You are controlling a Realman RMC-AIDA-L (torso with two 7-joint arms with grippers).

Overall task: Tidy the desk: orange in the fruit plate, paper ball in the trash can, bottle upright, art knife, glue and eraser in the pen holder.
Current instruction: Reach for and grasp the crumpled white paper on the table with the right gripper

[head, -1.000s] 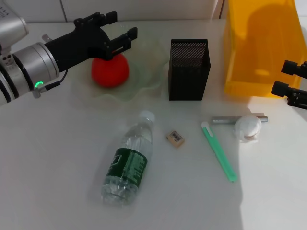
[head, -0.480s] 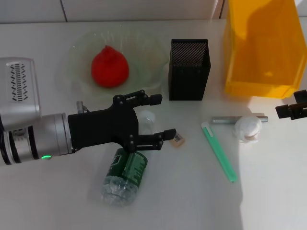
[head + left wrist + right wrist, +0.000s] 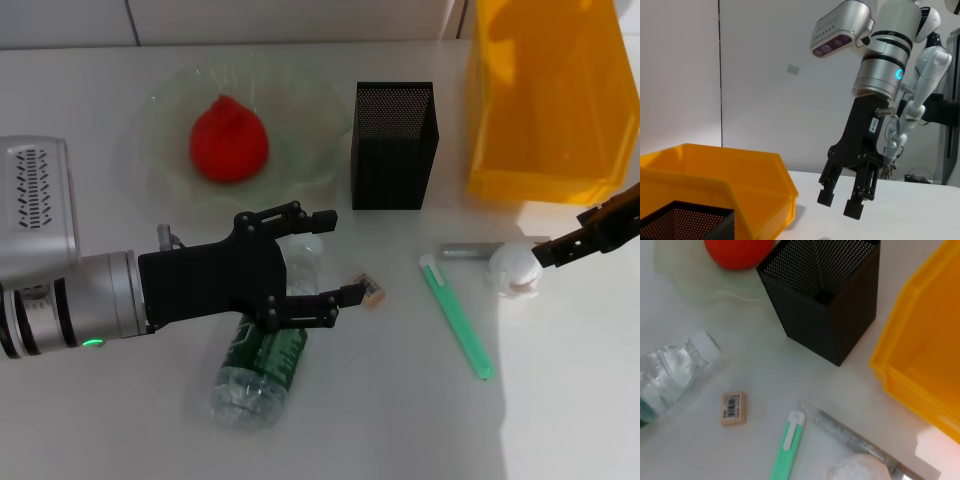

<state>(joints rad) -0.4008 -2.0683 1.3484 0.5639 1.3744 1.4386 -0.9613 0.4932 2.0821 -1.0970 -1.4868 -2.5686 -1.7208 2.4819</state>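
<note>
The orange sits in the fruit plate, so that job looks done, and the left tool has swung away from the plate and come down over the lying bottle. A second ago it was up at the orange; now its fingers stand spread wide apart, empty, well above the bottle's neck and white cap. My read: standing the bottle up is the step in hand, and the grip has not closed yet.

Over on the other side, the right tool has pushed in from the edge towards the paper ball, now right beside it. In the left wrist view its two fingers hang apart with nothing between them. The ball lies touching the grey glue stick, with the green art knife just beside, below the trash can.

The eraser lies flat on the surface, well below the left tool's lower finger, so clear of a nudge for now. The pen holder stands upright between plate and can.
</note>
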